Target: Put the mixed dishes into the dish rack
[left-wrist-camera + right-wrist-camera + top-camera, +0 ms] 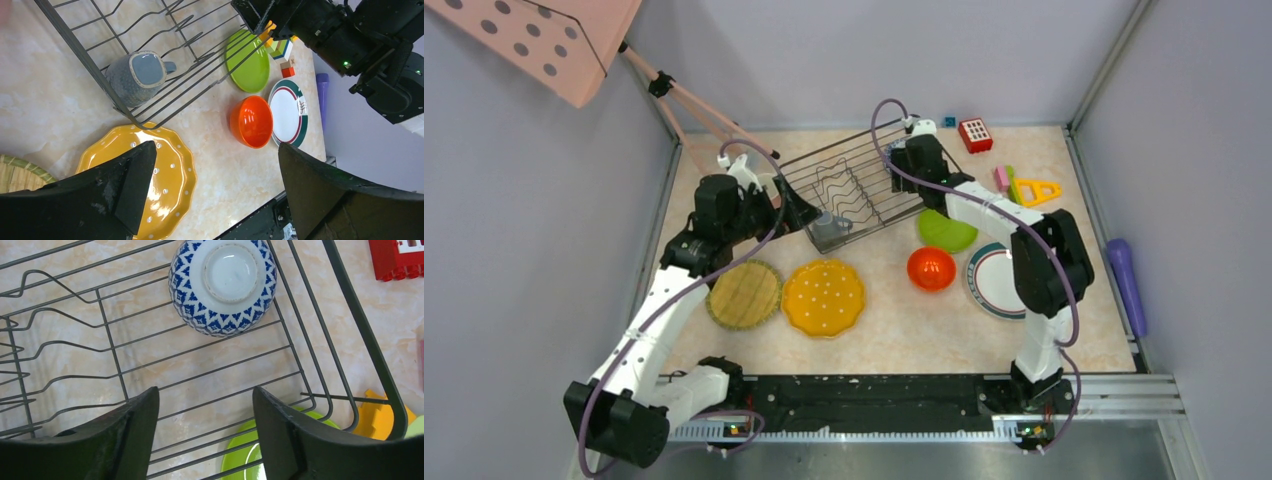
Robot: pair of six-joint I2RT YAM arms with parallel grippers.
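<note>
Both jaws gape empty; the right pair, low over the dark wire dish rack (pixel 362 325), might snag it and jolt the upturned blue-patterned bowl (pixel 223 285).

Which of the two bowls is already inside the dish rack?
The blue-and-white patterned bowl, upside down in the dish rack; the orange-red bowl sits on the table.

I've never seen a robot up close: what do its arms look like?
Both the left arm and right arm have white links between chunky black joints. A purple cable loops along each. Fingers are black wedges.
</note>
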